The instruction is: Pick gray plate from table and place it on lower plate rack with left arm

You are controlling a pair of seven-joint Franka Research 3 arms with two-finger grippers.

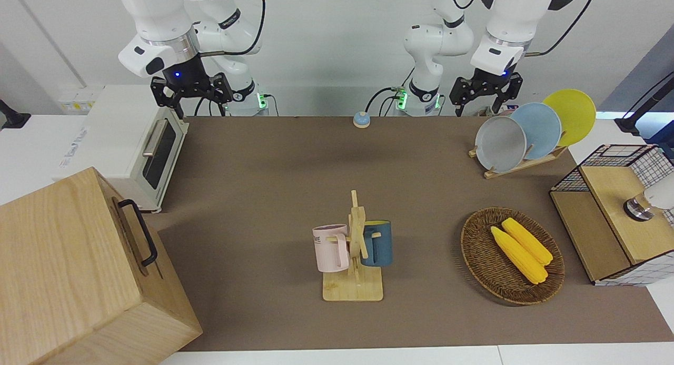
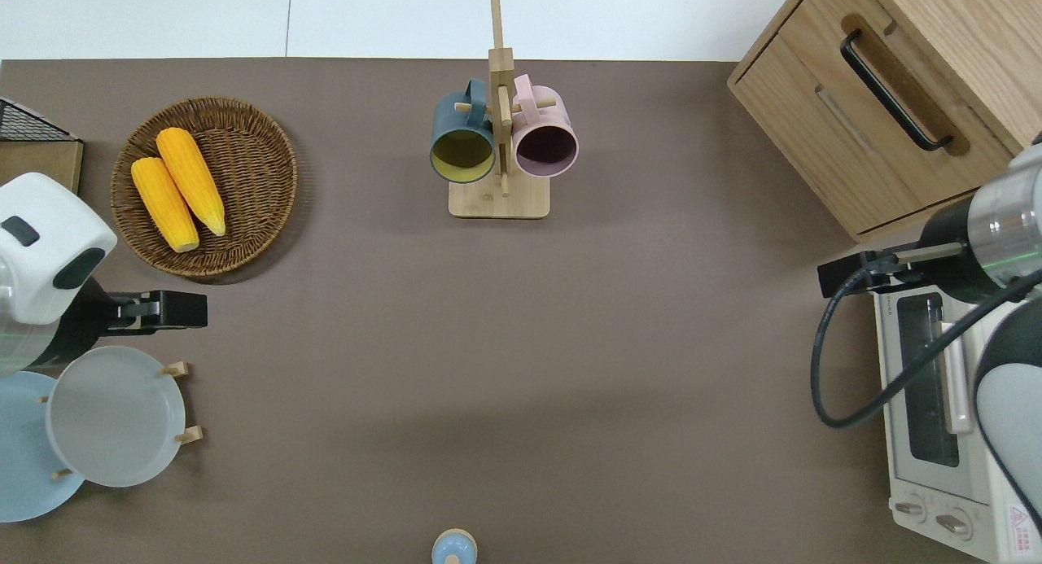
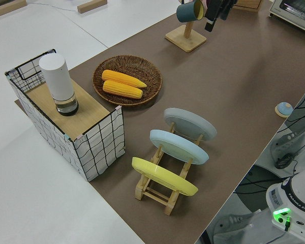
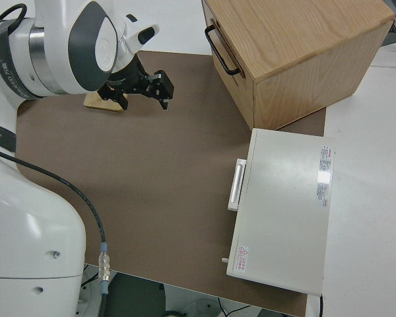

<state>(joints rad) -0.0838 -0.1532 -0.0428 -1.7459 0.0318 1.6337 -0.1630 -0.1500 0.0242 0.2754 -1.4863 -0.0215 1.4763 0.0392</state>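
Gray plate (image 1: 500, 144) sits in the lower plate rack (image 1: 518, 165), clear of the left gripper (image 1: 485, 94), whose jaws are open and empty above it. Right arm parked, jaws open. Pink mug (image 1: 330, 247) lettering unreadable.

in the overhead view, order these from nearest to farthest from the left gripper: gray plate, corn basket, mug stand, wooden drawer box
From the left gripper:
1. gray plate, in the rack, nearer the robots.
2. corn basket, farther from the robots.
3. mug stand, mid-table.
4. wooden drawer box, at the right arm's end.
Plate and basket are nearly tied.
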